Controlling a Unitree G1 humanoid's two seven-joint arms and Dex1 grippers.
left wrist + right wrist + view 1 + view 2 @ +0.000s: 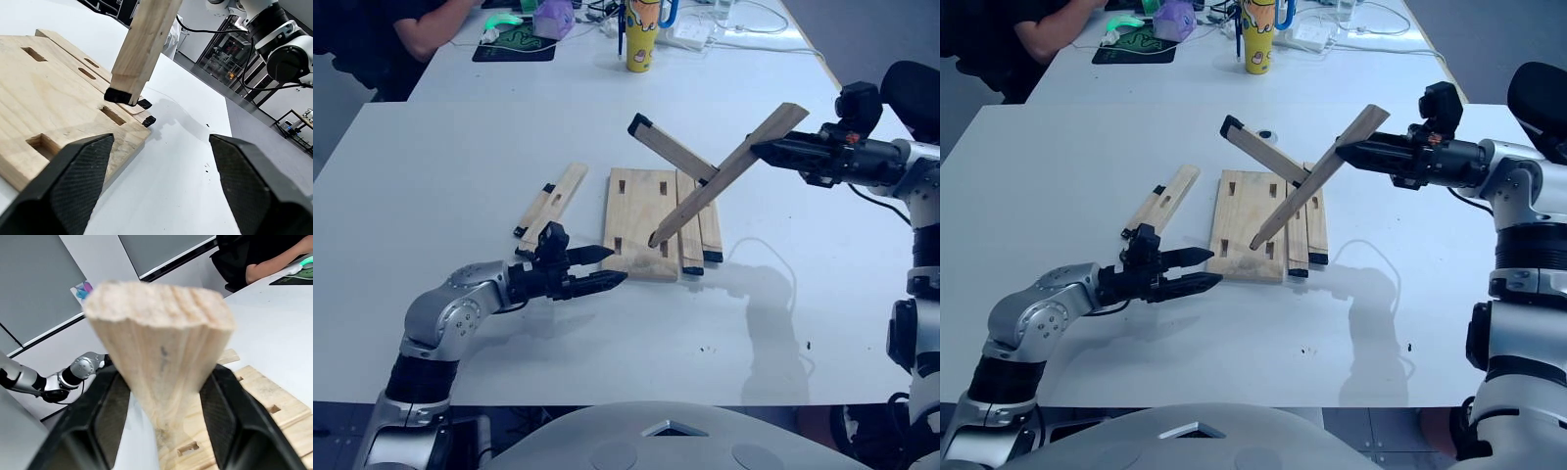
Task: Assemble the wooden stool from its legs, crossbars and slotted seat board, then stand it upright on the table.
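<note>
Your left claw [617,264] sits lowest and closest, fingers spread wide and holding nothing, just off the near corner of the slotted seat board [636,211]. By that pose, it looks placed to steady the board once something presses into it. That board lies flat on the counter [460,157], slots facing up so tenons can drop in from above.

Above the board, your right claw [762,149] pinches the upper end of a wooden leg [724,176], tilted steeply so its black-tipped lower end points at the board's near slot on the right-claw side. In the left wrist view the tip hangs just beside that slot; you cannot tell whether it touches the wood. A crossbar [671,147] crosses the held leg partway up, apparently joined to it.

Two more legs [700,240] lie side by side against the board's edge beneath the held piece, and two loose pieces [553,201] rest just beyond the opposite edge. Most of the assembly looks undone; line the tip up squarely with the slot before you push.
</note>
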